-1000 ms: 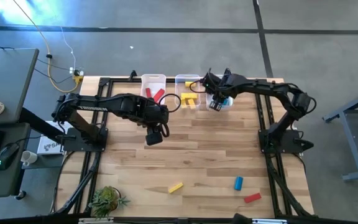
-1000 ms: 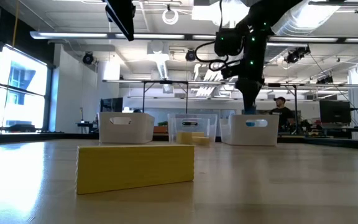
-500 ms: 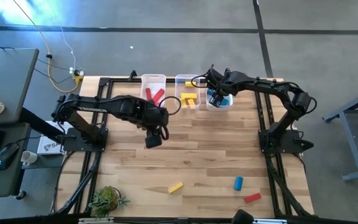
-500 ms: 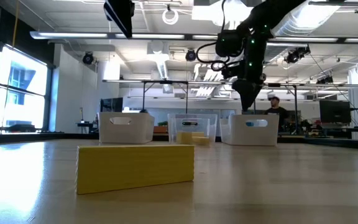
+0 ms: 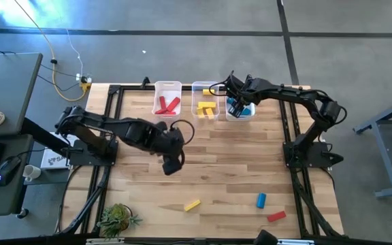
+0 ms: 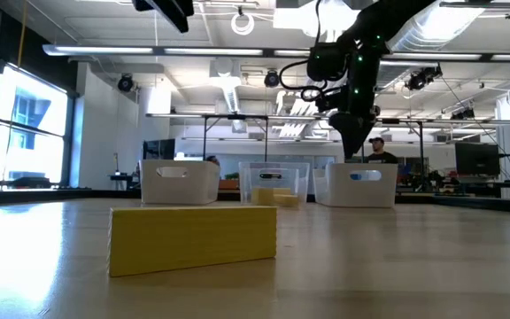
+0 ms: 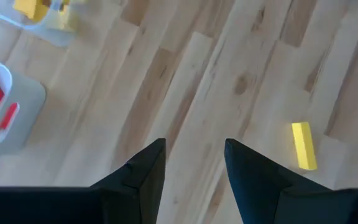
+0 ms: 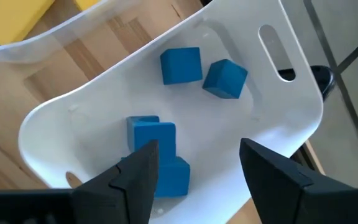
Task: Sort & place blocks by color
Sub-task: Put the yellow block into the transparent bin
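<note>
Table (image 5: 237, 163) — three loose blocks, three bins; both end effectors spread, empty.

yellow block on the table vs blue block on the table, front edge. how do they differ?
Colour: the yellow block against the blue block.
Shape: the yellow block is a flat-sided bar; the blue block is flat-sided too.
Place: the yellow block lies nearer the table's middle, on the left arm's side; the blue block lies toward the right arm's side, beside a red block.
Both lie loose on the wood, outside the bins.
</note>
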`<state>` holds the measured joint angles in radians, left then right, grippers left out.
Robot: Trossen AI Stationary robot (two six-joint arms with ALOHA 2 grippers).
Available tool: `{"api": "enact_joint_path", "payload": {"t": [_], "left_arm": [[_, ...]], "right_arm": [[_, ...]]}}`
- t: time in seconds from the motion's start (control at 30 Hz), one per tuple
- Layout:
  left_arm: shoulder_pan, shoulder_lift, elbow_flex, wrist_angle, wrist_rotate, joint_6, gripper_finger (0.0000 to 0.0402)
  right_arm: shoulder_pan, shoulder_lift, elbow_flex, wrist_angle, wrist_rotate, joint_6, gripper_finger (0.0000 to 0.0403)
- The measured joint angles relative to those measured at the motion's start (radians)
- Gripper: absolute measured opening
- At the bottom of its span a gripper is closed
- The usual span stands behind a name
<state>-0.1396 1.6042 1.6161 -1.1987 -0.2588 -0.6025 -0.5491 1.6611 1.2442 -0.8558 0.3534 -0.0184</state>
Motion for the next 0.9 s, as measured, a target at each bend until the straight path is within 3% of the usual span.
{"api": "enact_joint_path", "payload": {"t": [0.43, 0.9], "left_arm": [[-0.149, 0.091, 0.000, 0.069, -0.112, -0.257, 0.0154], [-0.225, 0.290, 0.000, 0.181, -0.112, -0.345, 0.0154]], "right_arm": [[0.000, 0.000, 0.000, -0.003, -0.034, 0.019, 0.0211], [0.000, 0.000, 0.000, -0.011, -0.028, 0.019, 0.0211]]}}
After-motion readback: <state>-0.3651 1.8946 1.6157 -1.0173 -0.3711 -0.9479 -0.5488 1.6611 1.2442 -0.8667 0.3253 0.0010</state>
